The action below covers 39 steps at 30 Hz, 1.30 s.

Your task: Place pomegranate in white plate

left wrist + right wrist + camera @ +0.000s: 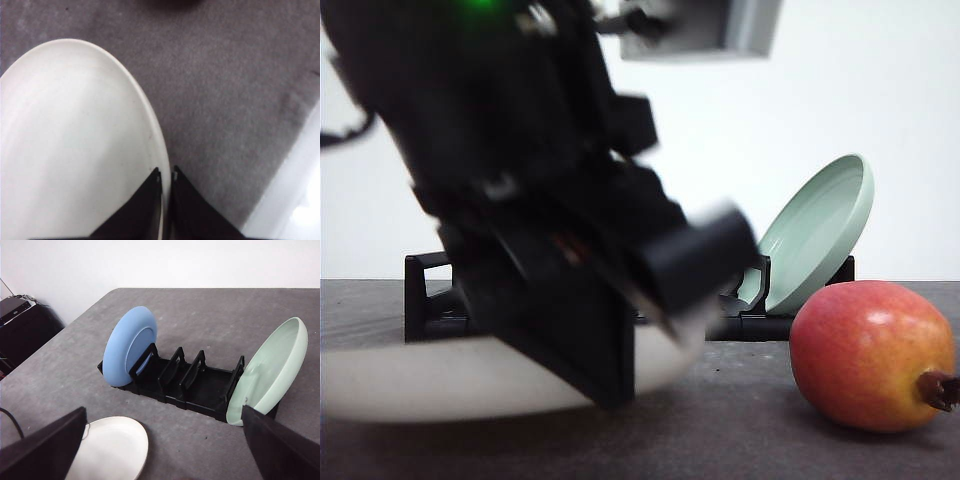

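The pomegranate [868, 355], red blending to yellow, lies on the dark table at the right with its brown calyx pointing right. To its left the white plate [410, 385] sits low over the table. My left gripper [665, 322], blurred, is shut on the plate's near rim. In the left wrist view its fingers [192, 210] pinch the white plate [75, 150] at the rim. The right gripper [164, 412] is open and holds nothing, up above the table and apart from the fruit. The white plate [117, 447] lies in front of the rack.
A black dish rack [190, 385] stands behind the plate, with a blue plate [127, 347] upright at one end and a pale mint-green plate [272, 370] leaning at the other. That green plate [820, 230] rises behind the pomegranate. The table edge [285, 190] runs close to the left gripper.
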{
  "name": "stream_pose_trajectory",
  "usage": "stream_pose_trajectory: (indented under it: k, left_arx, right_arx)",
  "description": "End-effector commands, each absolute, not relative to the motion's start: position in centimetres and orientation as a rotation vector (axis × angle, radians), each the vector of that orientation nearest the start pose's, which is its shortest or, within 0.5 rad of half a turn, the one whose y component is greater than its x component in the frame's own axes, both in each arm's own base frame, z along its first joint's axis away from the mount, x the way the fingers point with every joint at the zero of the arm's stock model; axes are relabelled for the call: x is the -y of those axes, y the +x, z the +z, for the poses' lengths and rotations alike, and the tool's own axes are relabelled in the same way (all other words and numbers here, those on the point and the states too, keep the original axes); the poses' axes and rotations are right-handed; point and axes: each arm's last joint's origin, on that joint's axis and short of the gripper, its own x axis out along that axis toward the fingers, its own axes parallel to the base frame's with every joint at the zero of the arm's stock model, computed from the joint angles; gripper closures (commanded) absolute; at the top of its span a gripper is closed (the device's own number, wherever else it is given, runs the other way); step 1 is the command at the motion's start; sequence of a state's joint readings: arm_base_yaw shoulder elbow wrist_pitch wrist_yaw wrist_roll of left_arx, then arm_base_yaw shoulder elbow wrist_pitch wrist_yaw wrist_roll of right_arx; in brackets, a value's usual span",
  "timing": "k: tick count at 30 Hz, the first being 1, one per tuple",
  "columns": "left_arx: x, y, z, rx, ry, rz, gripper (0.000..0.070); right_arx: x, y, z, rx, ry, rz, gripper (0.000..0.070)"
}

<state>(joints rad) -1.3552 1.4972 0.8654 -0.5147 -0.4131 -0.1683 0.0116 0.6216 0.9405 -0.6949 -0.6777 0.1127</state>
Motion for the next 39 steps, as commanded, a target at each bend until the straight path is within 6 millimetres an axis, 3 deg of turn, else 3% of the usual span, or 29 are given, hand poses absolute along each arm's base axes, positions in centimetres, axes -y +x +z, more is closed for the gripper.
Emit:
stream_pose_trajectory:
  k: [1,8,10,13,17,19,24,30,39]
  left_arx:
    - [27.1,6.7,17.7,-0.819,0.768,-0.76,0.07]
    - [27.8,6.9,16.1,-0.84,0.797,-0.75,0.0699]
    - [27.9,6.9,16.1,-0.832,0.785,-0.754,0.0657]
    - [28.0,7.0,16.2,-0.823,0.775,-0.753,0.0482]
    - [27.9,7.4,16.2,-0.822,0.769,-0.731,0.0139]
    - [27.8,7.6,16.4,-0.83,0.757,-0.717,0.0047]
    - [27.7,8.1,18.1,-0.829,0.692,-0.691,0.0023]
    - [27.0,8.0,22.0,-0.762,0.594,-0.717,0.0023]
    - [22.5,6.8,28.2,-0.656,0.433,-0.784,0.0024]
  right_arx:
    - [-1.9,10.2,36.3,-0.389,0.238,0.661,0.0069]
    - [-1.9,10.2,36.1,-0.413,0.246,0.659,0.0069]
    - [-1.9,10.1,36.1,-0.416,0.247,0.659,0.0069]
    - [-1.9,10.1,36.1,-0.417,0.248,0.66,0.0069]
    - [-2.0,10.1,36.0,-0.426,0.251,0.66,0.0069]
    - [-2.0,10.1,35.9,-0.431,0.252,0.66,0.0069]
    - [-2.0,10.1,35.9,-0.439,0.263,0.663,0.0069]
    - [-2.1,10.4,35.8,-0.487,0.348,0.703,0.0069]
    - [-3.7,13.1,34.1,-0.697,0.395,0.76,0.0069]
